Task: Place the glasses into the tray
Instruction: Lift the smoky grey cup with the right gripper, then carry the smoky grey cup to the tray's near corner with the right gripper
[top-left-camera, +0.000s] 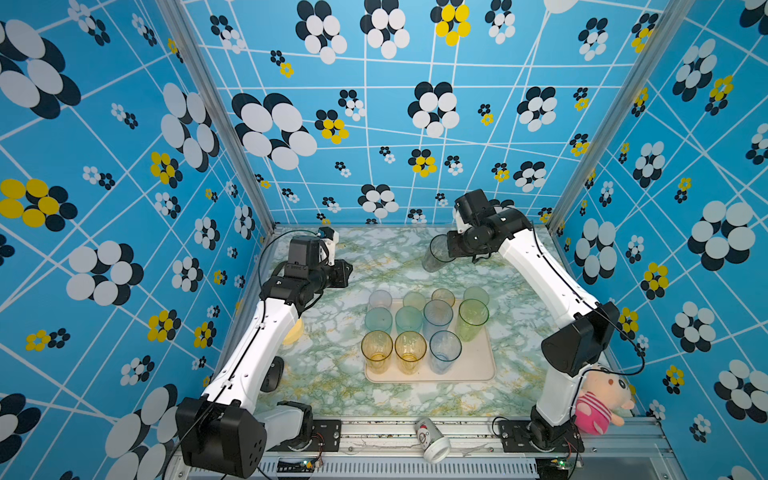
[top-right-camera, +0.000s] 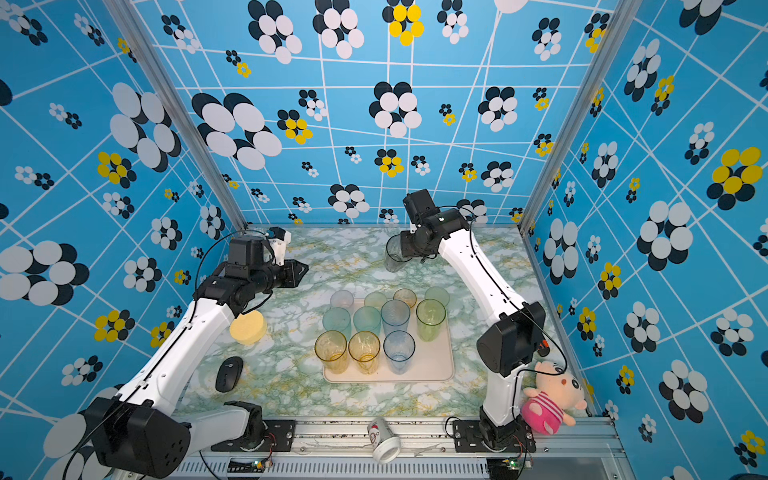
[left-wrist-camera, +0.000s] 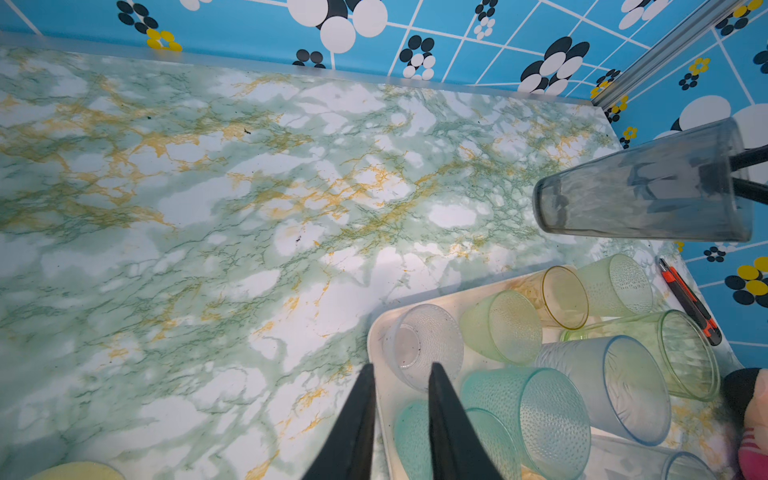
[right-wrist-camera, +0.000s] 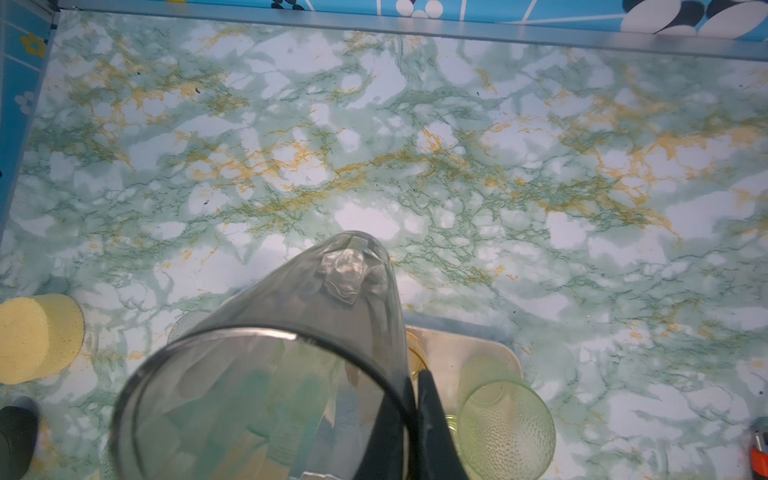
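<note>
The right gripper (right-wrist-camera: 409, 386) pinched the rim of the smoky grey tumbler (top-left-camera: 436, 254), held tilted beyond the tray (top-left-camera: 478, 368); it was best righted and lowered onto the tray's bare corner, clear of the standing glasses, while the left gripper (left-wrist-camera: 401, 368) hung empty, fingers slightly spread.

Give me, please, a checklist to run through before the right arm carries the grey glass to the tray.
1. Grip: right end effector pinches the smoky grey glass by its rim wall: ok.
2. Glass off the table: appears lifted: ok.
3. Glass upright for set-down: tilted: not ok.
4. Free spot: tray is bare at its near right corner: ok.
5. Left end effector: open, empty, beside the tray's far left corner: ok.
6. Height over the tall green glass next to that spot: cannot tell.
</note>
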